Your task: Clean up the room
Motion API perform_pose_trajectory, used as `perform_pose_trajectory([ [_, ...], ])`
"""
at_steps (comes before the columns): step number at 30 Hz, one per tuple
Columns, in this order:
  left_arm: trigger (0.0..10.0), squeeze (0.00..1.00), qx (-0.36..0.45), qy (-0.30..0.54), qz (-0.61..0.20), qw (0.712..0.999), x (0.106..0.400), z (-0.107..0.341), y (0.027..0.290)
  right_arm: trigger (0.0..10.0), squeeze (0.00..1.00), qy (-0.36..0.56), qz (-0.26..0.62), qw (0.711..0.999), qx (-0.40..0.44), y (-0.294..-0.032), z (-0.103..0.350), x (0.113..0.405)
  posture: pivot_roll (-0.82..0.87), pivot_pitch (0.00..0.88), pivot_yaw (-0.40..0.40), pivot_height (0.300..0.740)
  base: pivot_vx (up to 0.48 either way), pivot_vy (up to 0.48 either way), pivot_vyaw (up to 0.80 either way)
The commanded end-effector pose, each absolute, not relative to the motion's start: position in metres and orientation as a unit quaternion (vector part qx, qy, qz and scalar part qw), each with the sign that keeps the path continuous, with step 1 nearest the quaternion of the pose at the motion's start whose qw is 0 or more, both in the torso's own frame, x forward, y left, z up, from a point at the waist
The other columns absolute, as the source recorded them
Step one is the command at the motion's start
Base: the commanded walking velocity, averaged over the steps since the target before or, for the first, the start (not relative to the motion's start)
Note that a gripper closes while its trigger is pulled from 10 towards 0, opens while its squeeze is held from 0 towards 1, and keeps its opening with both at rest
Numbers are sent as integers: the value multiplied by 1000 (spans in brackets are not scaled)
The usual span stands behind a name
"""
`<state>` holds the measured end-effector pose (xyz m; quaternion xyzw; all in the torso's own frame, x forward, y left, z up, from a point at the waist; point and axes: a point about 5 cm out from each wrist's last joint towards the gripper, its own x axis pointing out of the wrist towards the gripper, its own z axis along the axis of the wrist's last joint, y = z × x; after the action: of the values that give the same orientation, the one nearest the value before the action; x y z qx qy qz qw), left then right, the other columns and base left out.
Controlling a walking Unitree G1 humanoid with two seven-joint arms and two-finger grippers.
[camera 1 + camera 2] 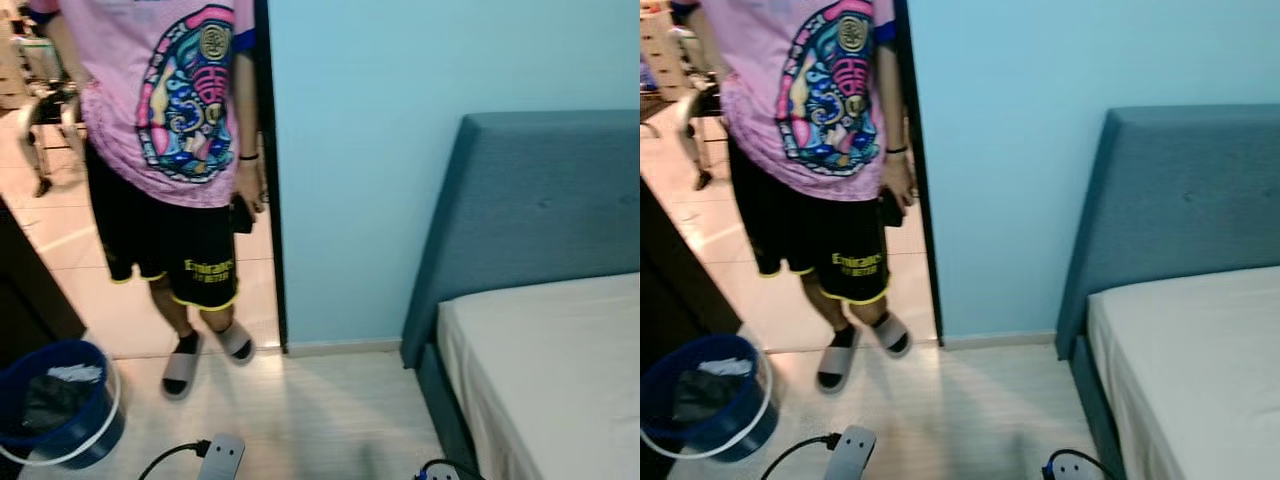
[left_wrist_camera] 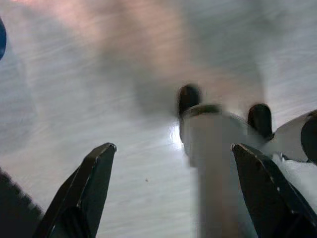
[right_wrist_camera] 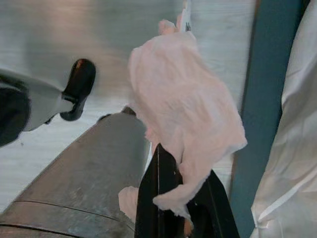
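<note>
The right end effector is clamped on a crumpled pale pink tissue, whose bulk billows out above the two black fingers, which are pressed close together with the lower folds pinched between them. In the right wrist view the tissue hangs over the pale wood-look floor, just beside the teal bed frame and the white sheet of the mattress. A silver robot leg with a black foot shows beside the fingers.

The left end effector stands wide, its two black fingers far apart with nothing between them, pointing down at the floor over another silver limb of the robot.

From the head camera, a person in a pink printed shirt, black shorts and grey slides stands in the doorway, one hand holding a dark object that is too small to identify. A blue waste bucket with a white handle and a dark liner sits on the floor near the person's feet, well apart from the bed. A grey part of the robot with a black cord shows between the bucket and the bed. A light blue wall rises behind the teal headboard.
</note>
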<state>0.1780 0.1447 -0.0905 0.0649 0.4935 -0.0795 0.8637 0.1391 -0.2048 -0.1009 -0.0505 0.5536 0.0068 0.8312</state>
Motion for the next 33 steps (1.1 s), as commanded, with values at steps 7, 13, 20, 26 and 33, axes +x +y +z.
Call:
perform_pose_trajectory([
  [7, 10000, 0, 69, 492, -79, 864, 179, -90, 148, 10000, 0, 547, 10, 835, -59, -204, -99, 145, 26, 0, -31, 740, 0, 0, 780],
  [13, 10000, 0, 71, 493, -77, 864, 178, -90, 150, 10000, 0, 543, 6, 837, -67, -208, -98, 147, 27, 0, -31, 740, 0, 0, 780],
  [20, 10000, 0, 70, 493, -77, 864, 177, -91, 150, 10000, 0, 543, 8, 837, -70, -208, -98, 147, 26, 0, -35, 740, 0, 0, 779],
  [26, 10000, 0, 70, 493, -77, 864, 176, -91, 151, 10000, 0, 542, 9, 837, -73, -208, -98, 147, 26, 0, -35, 740, 0, 0, 779],
  [33, 10000, 0, 72, 492, -78, 864, 176, -91, 151, 10000, 0, 541, 9, 838, -73, -208, -98, 147, 26, 0, -35, 740, 0, 0, 781],
])
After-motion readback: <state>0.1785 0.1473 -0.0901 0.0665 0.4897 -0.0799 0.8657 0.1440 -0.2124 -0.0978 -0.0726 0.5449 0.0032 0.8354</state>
